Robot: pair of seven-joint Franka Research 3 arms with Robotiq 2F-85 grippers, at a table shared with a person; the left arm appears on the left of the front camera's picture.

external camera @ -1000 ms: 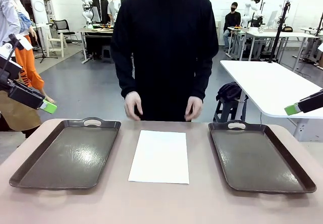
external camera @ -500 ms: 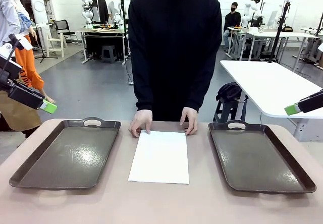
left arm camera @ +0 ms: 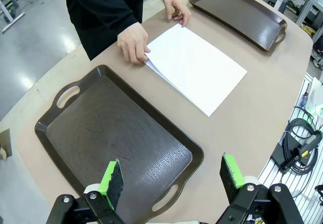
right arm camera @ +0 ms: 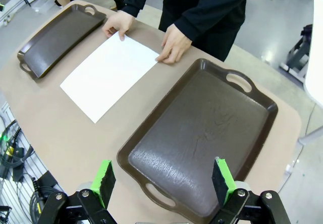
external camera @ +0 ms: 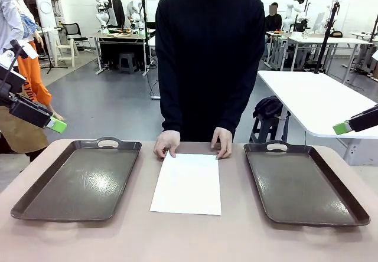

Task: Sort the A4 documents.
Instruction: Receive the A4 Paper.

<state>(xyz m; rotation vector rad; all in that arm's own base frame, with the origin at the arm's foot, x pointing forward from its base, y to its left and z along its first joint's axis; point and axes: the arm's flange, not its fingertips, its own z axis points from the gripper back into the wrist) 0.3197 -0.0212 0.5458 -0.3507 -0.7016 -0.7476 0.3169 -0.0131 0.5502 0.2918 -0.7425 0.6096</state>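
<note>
The A4 documents lie as a white, blank pile in the middle of the table, between two dark brown trays. In the left wrist view the pile shows slightly offset sheet edges by the person's hand. Both of the person's hands rest on the pile's far edge. My left gripper hangs open and empty high above the left tray. My right gripper is likewise open and empty above the right tray. Neither gripper is near the paper.
The left tray and right tray are bare, handles toward the person and toward me. The person stands close against the table's far edge. Bare tabletop runs along the near edge. Cables hang beside the table.
The person stepped up to the table and laid both hands on the far edge of the paper. Both arms stayed still, grippers open.
</note>
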